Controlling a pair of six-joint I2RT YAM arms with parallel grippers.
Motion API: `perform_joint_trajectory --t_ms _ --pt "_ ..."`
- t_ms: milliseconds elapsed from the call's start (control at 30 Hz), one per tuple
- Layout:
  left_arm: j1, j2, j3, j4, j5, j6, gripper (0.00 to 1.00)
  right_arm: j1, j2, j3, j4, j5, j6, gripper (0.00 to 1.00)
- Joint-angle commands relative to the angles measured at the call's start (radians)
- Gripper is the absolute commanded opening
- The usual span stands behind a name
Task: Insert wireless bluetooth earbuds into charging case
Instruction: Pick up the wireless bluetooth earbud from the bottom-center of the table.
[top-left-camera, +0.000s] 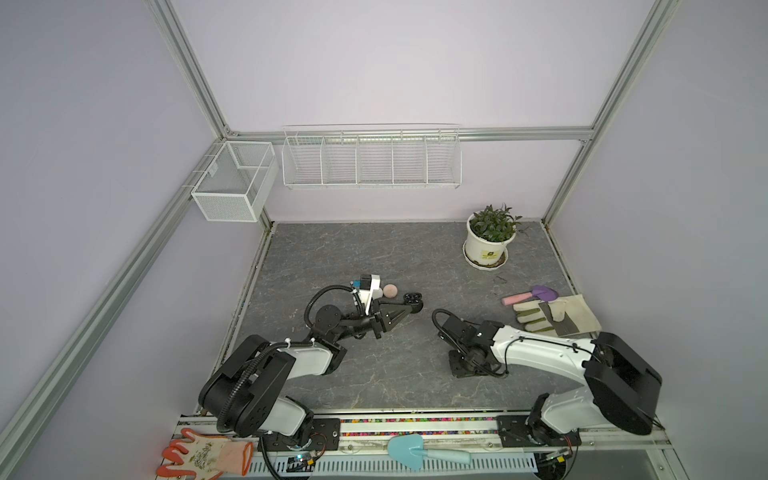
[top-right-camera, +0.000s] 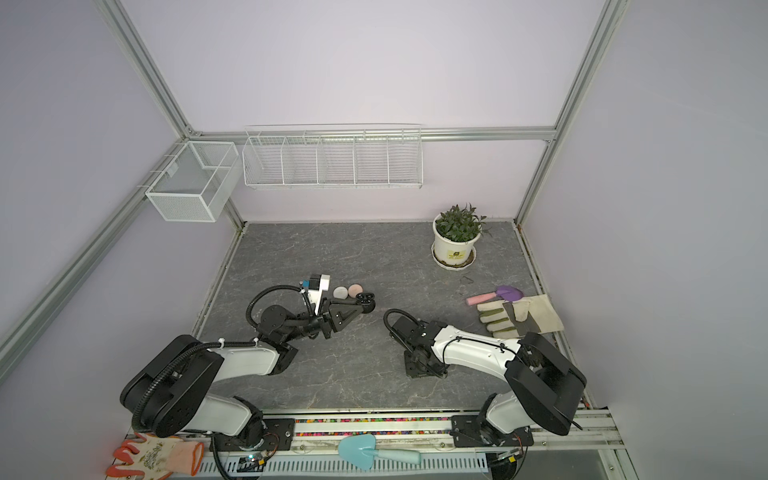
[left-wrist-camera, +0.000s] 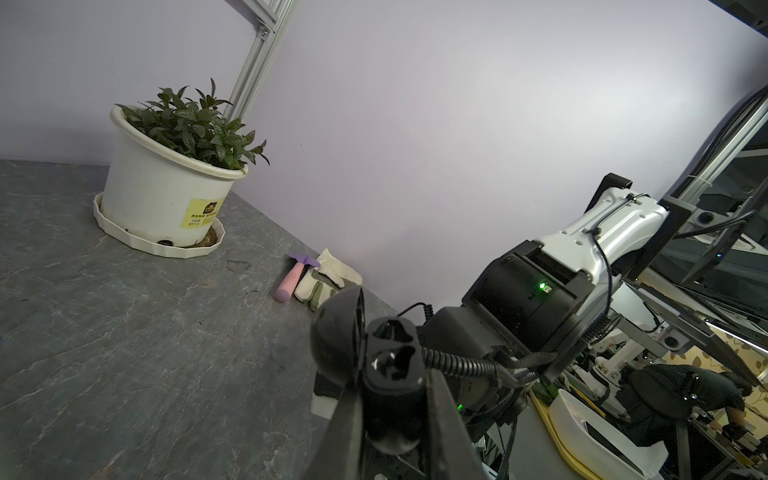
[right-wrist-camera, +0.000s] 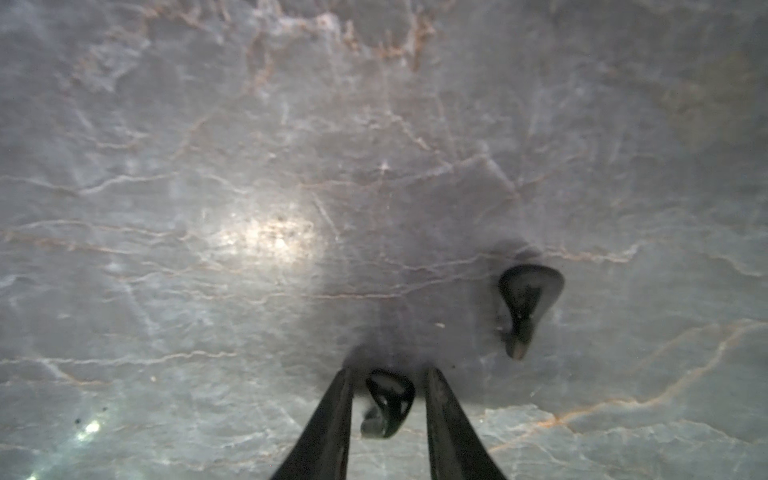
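On the grey marbled worktop (right-wrist-camera: 166, 124) the right end effector (right-wrist-camera: 389, 370) is straddling a black earbud (right-wrist-camera: 388, 401), jaws narrowly apart, gripping nothing, so an off-centre squeeze risks flicking it away while the left end effector (left-wrist-camera: 392, 382) is clamping the open black charging case (left-wrist-camera: 336, 336).

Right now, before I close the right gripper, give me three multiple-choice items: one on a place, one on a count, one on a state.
1. Where is the black charging case?
A) in the left gripper
B) beside the plant pot
C) in the wire basket

2. How many black earbuds show in the right wrist view?
A) one
B) two
C) three

3. The case's lid is:
A) shut
B) open
C) missing

Answers: 1 A, the gripper's fingers clamp it. 2 B, one lies between the fingers of the right gripper, another beside. 3 B, both sockets show.
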Motion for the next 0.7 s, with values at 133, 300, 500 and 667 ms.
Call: perform_joint_trajectory --t_ms 133,300,500,667 --pt "0.002 0.020 0.032 0.043 0.033 -0.029 0.00 -0.004 0.016 -0.016 0.010 0.020 0.015 0.28" --pt "0.002 0.025 0.033 0.043 0.036 -0.030 0.00 -0.003 0.036 -0.007 0.014 0.019 0.005 0.27" --pt "0.004 0.027 0.031 0.043 0.036 -0.029 0.00 -0.002 0.045 0.003 0.015 0.021 -0.003 0.25" --pt "0.003 0.028 0.031 0.043 0.037 -0.029 0.00 0.001 0.037 0.008 0.012 0.024 -0.004 0.25"
